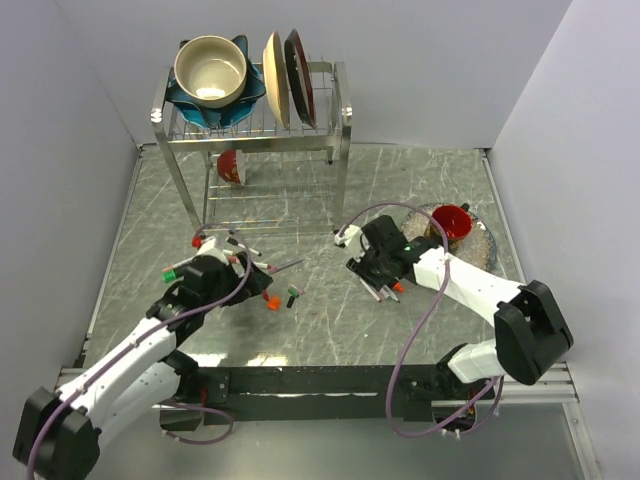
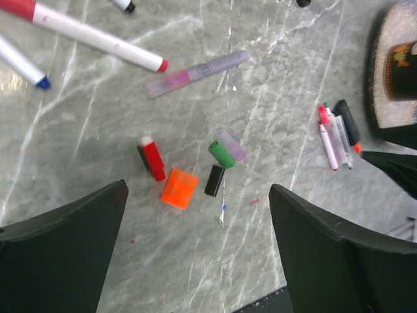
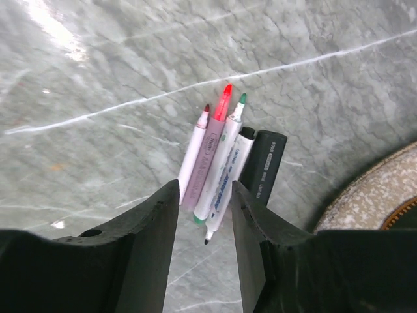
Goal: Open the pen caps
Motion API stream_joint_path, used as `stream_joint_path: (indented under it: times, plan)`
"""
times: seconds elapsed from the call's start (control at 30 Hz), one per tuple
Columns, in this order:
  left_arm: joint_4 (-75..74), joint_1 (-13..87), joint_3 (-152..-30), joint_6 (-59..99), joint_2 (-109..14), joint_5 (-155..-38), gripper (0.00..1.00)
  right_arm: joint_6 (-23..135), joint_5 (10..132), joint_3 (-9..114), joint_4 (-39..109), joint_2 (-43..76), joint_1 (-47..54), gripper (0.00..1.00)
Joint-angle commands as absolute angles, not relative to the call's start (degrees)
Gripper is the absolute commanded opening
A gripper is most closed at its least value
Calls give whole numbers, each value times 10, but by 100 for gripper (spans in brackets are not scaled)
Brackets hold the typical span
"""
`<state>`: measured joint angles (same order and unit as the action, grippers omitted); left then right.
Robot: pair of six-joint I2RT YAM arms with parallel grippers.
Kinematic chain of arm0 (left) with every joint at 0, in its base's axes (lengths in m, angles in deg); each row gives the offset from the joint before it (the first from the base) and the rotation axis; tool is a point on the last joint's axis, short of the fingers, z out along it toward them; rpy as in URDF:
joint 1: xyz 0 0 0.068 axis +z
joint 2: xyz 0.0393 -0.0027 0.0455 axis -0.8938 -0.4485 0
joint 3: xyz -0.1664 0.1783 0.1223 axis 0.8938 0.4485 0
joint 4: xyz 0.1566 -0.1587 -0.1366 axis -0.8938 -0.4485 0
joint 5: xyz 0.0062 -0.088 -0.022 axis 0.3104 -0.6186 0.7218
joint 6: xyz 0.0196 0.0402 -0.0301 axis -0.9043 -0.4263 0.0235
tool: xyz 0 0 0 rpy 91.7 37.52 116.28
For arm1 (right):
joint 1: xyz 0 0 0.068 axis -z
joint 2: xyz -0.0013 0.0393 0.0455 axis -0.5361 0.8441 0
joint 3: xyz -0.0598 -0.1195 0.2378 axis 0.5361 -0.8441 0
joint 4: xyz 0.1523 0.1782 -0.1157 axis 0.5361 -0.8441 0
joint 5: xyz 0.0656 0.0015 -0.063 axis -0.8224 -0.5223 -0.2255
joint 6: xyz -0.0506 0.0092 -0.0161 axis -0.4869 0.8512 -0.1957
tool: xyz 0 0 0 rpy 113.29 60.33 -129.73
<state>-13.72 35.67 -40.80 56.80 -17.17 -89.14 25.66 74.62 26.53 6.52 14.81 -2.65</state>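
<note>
**Left gripper** (image 2: 199, 192): the fingers are spread wide with nothing between them. Directly beneath the gap, on the marbled table (image 2: 273, 39), lie caps already off their pens. These are a loose red cap (image 2: 154, 160), an orange cap (image 2: 180, 188), a green cap (image 2: 222, 154) and a black cap (image 2: 214, 180), all close together. Further ahead of the fingertips, off to one side, lies a white pen (image 2: 98, 40). It has a fitted red cap (image 2: 18, 6) at its far end, so we judge the work unfinished.

**Right gripper** (image 3: 205, 195): the fingers stand partway apart over a bundle of uncapped pens (image 3: 218, 156), whose bare tips point both ways. A black pen (image 3: 264, 163) lies against the bundle's outer side. The near ends of the bundle sit in the gap, and we cannot tell whether the fingers press on them.

**Handling, in our judgement:**
- The pens are light, slim, smooth plastic, with round barrels likely to roll or slip under a glancing touch.
- The caps are tiny and presumably friction-fitted (a firm, short pull, not a twist).
- We would take the white pen at mid-barrel with one hand and pinch the cap squarely with the other.
- The pull should run straight along the pen's axis.
</note>
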Motion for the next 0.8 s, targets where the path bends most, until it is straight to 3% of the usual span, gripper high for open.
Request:
stream_joint_path:
  times: [0.0,0.1,0.2,0.23,0.3,0.33,0.77]
  plan:
    - [-136,319,-476,500,-253,-837,93,264,666,288,57,98,12,46]
    - [-154,265,-535,451,-344,-770,88,261,638,285,56,66,33,46]
    - [-193,233,-617,390,-452,-722,73,260,620,285,54,43,50,47]
    - [-213,230,-658,367,-502,-721,62,260,615,284,53,36,53,47]
    - [-232,223,-693,324,-547,-701,56,258,596,282,52,29,59,47]
    - [-236,223,-718,309,-567,-701,47,257,593,281,51,27,63,47]
    - [-245,204,-823,197,-745,-689,46,254,581,281,45,22,66,48]
